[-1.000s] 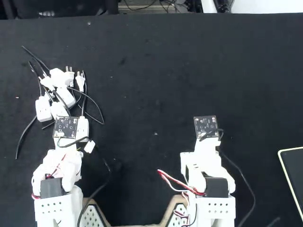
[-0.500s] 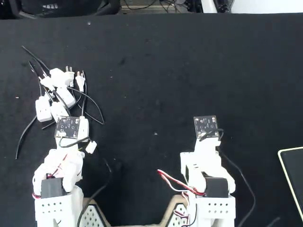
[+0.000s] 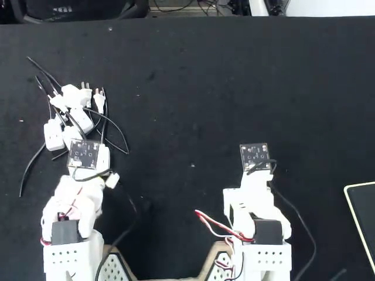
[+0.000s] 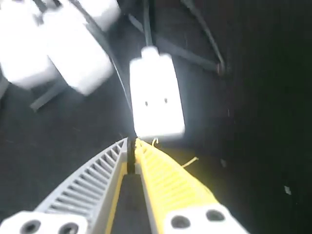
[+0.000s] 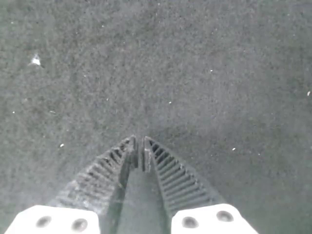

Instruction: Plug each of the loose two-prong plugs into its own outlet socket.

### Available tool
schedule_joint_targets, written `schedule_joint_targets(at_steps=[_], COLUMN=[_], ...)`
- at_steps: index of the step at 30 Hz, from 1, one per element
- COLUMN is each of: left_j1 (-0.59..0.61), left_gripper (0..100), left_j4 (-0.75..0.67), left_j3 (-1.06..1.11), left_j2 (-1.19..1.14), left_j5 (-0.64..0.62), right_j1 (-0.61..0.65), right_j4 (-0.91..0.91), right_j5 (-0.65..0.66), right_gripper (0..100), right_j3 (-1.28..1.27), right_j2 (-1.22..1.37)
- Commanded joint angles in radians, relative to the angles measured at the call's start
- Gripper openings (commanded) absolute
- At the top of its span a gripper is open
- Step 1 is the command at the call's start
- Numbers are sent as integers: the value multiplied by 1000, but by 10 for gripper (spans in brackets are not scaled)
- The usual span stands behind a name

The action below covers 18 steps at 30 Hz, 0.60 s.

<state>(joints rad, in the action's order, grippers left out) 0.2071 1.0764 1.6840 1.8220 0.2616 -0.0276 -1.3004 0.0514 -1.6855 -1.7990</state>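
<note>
A tangle of white two-prong plugs (image 3: 98, 103) and white outlet sockets (image 3: 54, 135) with thin black cords lies at the table's left side. The left arm (image 3: 75, 202) stands just in front of this pile. My left gripper (image 4: 132, 142) is shut and holds nothing; its tips sit right at the near end of a white socket (image 4: 156, 103) with two small holes. Two more white blocks (image 4: 78, 63) lie beyond it, blurred. My right gripper (image 5: 139, 142) is shut and empty above bare black mat, and the right arm (image 3: 256, 199) stands at the lower right.
The table is covered by a black mat (image 3: 222, 88). A flat dark object with a pale rim (image 3: 360, 213) lies at the right edge. Loose black cords (image 3: 114, 132) trail out from the pile toward the left arm.
The left arm's wrist has shifted slightly toward the pile of plugs and sockets. The right arm has stayed still.
</note>
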Motion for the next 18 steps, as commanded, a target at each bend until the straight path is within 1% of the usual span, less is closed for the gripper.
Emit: schedule_joint_targets(at_steps=[1,3,4,5,7,8,10,12,14,16,18], left_j1=[94,151,185,226,348,403,460,473,469,438,398], left_gripper=[45,55,79,116,205,239,260,259,259,259,259], left_j4=[-115,-158,-180,-201,-235,-239,-255,-276,-256,-190,-89], left_j3=[16,16,16,16,16,16,16,4,1,5,-10], left_j2=[0,0,0,0,0,0,2,0,0,0,0], left_j5=[-6,5,29,57,100,98,78,71,68,55,43], right_j1=[9,9,9,9,9,9,9,9,9,9,9], right_j4=[-6,-6,-6,-6,-6,-6,-6,-6,-6,-6,-6], right_j5=[-5,-5,-5,-5,-5,-5,-5,-5,-5,-5,-5], right_gripper=[25,25,25,25,25,25,25,25,25,25,25], right_j3=[1,1,1,1,1,1,1,1,1,1,1], right_j2=[-97,-97,-97,-97,-97,-97,-97,-97,-97,-97,-97])
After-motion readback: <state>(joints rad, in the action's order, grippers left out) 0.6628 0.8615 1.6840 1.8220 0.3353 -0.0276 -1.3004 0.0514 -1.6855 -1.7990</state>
